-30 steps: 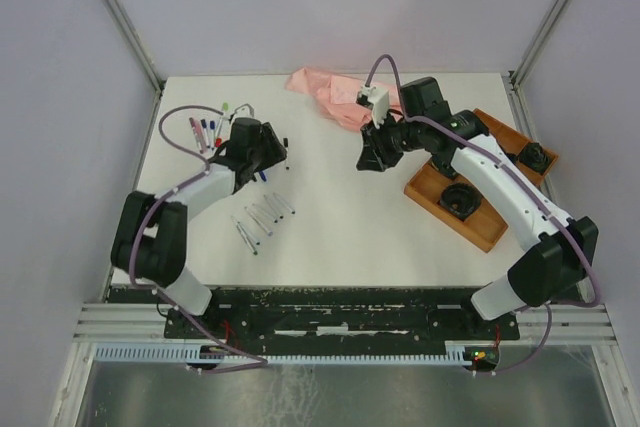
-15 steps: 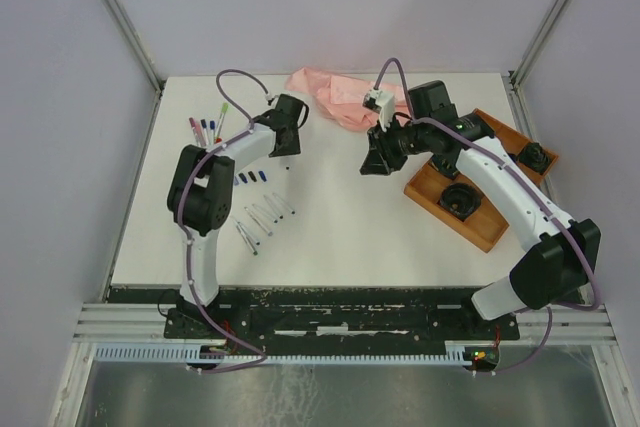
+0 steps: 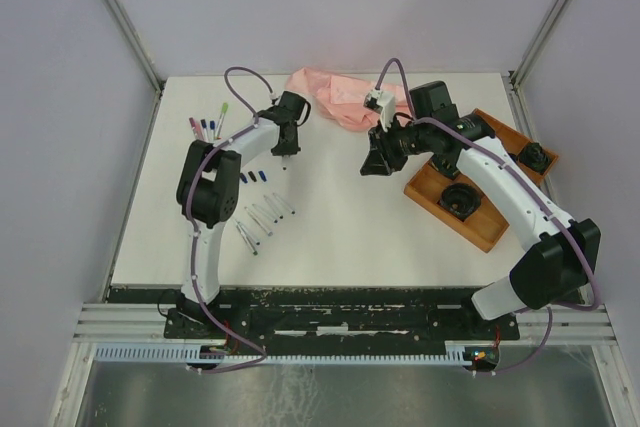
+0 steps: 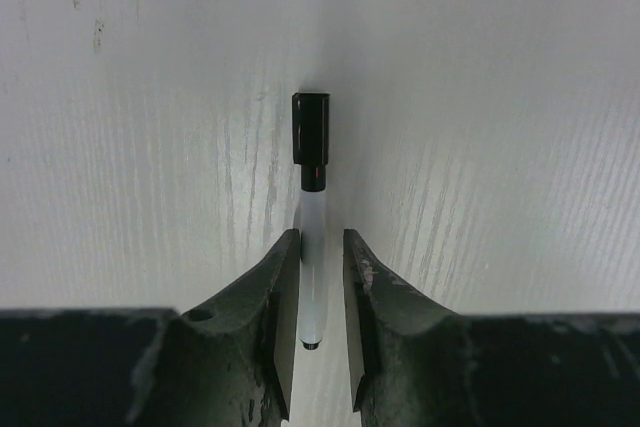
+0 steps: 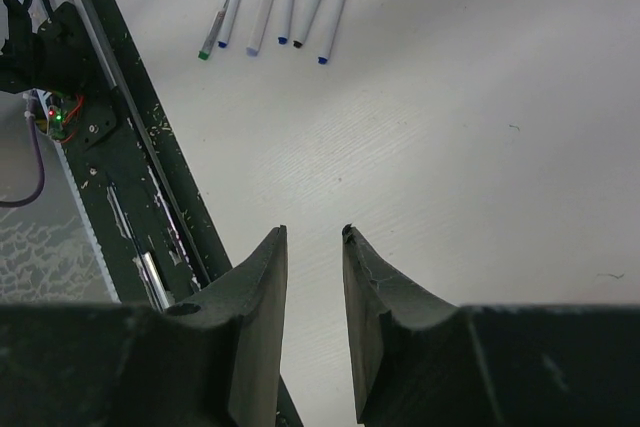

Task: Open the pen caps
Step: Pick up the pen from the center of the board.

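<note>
A white pen (image 4: 313, 247) with a black pen cap (image 4: 311, 132) lies on the white table. My left gripper (image 4: 321, 237) straddles its barrel, jaws narrow. The left finger touches the barrel and a thin gap shows on the right. From above, the left gripper (image 3: 284, 152) sits at the back centre-left. Loose navy pen caps (image 3: 253, 177) lie beside it. Capped pens (image 3: 205, 127) rest at the far left. Uncapped pens (image 3: 263, 219) (image 5: 285, 2) lie nearer the front. My right gripper (image 5: 313, 234) (image 3: 371, 164) hovers open and holds nothing.
A pink cloth (image 3: 335, 95) lies at the back centre. A wooden tray (image 3: 482, 229) at the right holds at least three black round items (image 3: 461, 199). The dark front rail (image 5: 130, 147) runs along the table's near edge.
My left gripper has shifted a little and come down over the black-capped pen, jaws narrowing around its barrel. The right arm has barely moved.
</note>
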`<state>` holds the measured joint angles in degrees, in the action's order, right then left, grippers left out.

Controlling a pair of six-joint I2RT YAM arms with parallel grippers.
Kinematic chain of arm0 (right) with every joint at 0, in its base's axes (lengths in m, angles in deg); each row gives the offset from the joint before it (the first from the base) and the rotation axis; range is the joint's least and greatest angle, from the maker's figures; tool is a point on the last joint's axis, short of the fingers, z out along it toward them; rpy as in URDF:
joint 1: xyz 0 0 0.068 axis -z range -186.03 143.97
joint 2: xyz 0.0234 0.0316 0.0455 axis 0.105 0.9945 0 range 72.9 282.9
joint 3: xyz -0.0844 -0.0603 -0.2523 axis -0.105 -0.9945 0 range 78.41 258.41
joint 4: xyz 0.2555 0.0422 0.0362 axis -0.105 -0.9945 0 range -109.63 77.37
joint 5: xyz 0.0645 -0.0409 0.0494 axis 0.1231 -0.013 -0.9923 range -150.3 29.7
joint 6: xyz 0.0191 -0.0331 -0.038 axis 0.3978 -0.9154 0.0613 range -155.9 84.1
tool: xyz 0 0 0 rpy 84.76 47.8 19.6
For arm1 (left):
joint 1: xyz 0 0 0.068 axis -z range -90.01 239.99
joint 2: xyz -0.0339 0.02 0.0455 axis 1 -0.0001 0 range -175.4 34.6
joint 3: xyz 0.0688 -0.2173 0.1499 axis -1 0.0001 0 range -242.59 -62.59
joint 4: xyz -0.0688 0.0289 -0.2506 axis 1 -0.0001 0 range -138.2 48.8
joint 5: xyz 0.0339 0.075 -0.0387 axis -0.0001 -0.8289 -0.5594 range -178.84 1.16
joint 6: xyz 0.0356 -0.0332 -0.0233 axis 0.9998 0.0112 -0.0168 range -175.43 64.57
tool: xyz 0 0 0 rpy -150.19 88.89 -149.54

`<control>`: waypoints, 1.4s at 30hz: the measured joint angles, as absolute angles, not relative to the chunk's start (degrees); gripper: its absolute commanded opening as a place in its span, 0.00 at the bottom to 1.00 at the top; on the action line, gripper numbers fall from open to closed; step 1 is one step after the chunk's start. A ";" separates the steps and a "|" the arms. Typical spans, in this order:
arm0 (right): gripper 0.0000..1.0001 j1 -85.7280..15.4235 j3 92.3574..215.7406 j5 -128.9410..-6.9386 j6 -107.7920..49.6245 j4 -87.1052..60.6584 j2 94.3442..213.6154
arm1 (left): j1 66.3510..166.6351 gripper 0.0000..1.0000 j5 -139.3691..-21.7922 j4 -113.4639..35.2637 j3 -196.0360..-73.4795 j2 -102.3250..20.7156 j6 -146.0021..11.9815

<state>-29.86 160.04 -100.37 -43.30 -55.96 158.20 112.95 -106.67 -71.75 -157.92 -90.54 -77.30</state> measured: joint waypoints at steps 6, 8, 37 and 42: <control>0.36 -29.64 160.04 -100.92 -43.28 -55.96 158.20 | 112.95 0.21 -106.27 -72.36 -158.01 -91.04 -77.21; 0.36 -29.53 160.02 -101.12 -43.28 -55.96 158.20 | 112.95 0.16 -106.21 -72.36 -158.05 -91.07 -77.19; 0.41 -26.10 142.82 -126.32 -11.19 -18.26 153.63 | 124.47 0.03 -82.27 -18.18 -100.22 -35.83 -82.17; 0.47 -26.10 140.87 -127.50 -4.79 -10.54 153.52 | 126.66 0.03 -81.86 -1.48 -90.62 -28.97 -87.88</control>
